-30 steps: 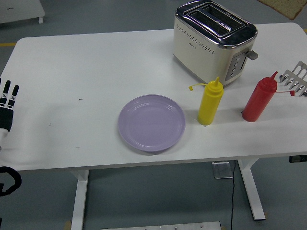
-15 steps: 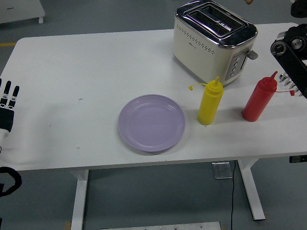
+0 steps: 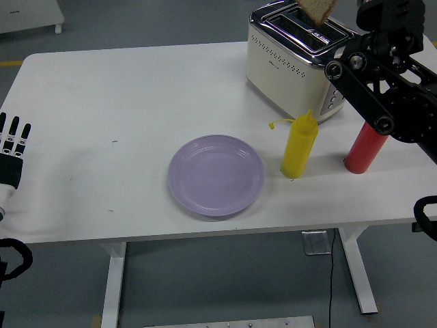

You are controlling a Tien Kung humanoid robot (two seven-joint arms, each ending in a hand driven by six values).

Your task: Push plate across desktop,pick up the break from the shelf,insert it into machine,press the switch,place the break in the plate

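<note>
Right arm [image 3: 382, 96] entering from the right edge, angled up and left across the upper right of the frame, crossing in front of the toaster's [image 3: 300, 58] right end and the top of the red squeeze bottle [image 3: 363, 150]. Right hand at the top edge, cut off by the frame; cannot tell finger state. Slice of bread [image 3: 318, 9] at the very top of the frame, tilted, directly above the toaster's slots, upper part cropped. Left hand [image 3: 11, 154] resting at the left edge, mid-height, fingers straight and pointing up, released, holding nothing. Purple plate [image 3: 216, 175] lying flat at centre of the white table [image 3: 123, 102], bare. Yellow squeeze bottle [image 3: 299, 145] upright just right of the plate, below the toaster, apart from the red bottle.
</note>
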